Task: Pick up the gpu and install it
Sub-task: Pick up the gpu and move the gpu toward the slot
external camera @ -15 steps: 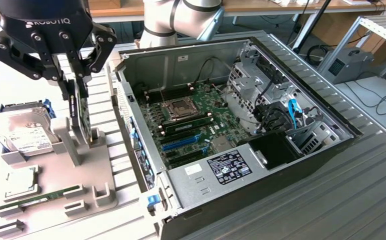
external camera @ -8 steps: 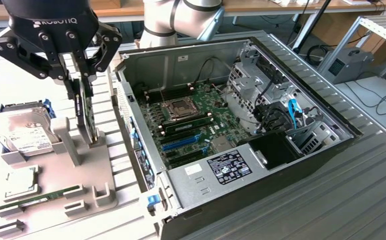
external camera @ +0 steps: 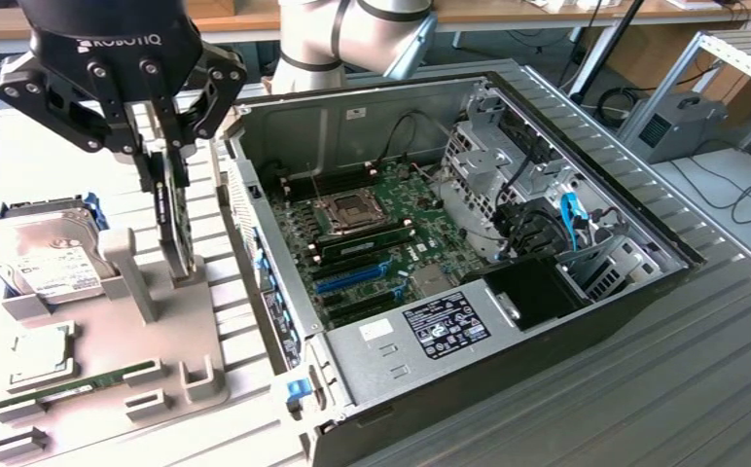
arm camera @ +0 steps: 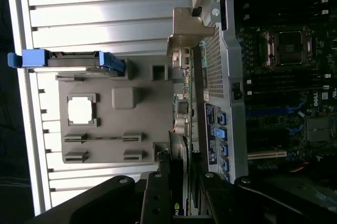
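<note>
My jaws are clamped on the top edge of the gpu [external camera: 174,229], which stands upright and edge-on over the grey holder [external camera: 174,336], upper left of the frame, beside the open case [external camera: 545,375].

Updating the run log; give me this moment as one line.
gripper: shut on gpu | gpu: upright, edge-on, over gray holder | computer case: open, gpu not installed

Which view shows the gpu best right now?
Exterior view: the gpu stands upright, edge-on, clamped in the gripper at the grey holder, beside the open case. Wrist view gives its thin edge lengthwise and silver bracket.
</note>
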Tool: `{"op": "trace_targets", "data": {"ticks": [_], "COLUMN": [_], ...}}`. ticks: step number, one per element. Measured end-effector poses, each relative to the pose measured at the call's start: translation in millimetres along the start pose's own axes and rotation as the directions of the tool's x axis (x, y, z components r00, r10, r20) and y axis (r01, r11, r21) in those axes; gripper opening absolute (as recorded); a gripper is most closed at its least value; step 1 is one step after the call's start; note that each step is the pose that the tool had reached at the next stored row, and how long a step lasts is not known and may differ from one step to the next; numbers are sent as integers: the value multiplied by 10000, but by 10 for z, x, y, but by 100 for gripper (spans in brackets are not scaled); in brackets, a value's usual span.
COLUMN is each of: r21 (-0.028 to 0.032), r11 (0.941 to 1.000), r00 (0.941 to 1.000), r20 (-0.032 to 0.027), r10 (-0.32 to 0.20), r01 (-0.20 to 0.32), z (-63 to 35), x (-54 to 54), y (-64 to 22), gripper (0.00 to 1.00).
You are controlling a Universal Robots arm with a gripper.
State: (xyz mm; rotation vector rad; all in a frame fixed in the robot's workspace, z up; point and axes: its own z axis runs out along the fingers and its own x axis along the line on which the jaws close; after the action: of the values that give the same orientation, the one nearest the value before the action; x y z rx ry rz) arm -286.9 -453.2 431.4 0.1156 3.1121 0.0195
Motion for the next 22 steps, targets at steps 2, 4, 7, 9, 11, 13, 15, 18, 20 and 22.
{"op": "trace_targets", "data": {"ticks": [2,4,7,9,11,13,15,18,20,22], "r21": [0,0,0,0,0,1,0,0,0,0], "r11": [10000,10000,10000,10000,10000,10000,10000,10000,10000,10000], "r00": [10000,10000,10000,10000,10000,10000,10000,10000,10000,10000], "r20": [-1,0,-1,0,0,-1,0,-1,0,0], "r10": [0,0,0,0,0,0,0,0,0,1], "r01": [0,0,0,0,0,0,0,0,0,-1], "z": [0,1,1,2,3,3,4,4,5,5], "x": [-15,-32,-54,-72,-91,-109,-130,-155,-172,-189], "y": [1,2,4,5,7,8,10,12,13,14], "gripper": [26,26,26,26,26,26,26,26,26,26]}}
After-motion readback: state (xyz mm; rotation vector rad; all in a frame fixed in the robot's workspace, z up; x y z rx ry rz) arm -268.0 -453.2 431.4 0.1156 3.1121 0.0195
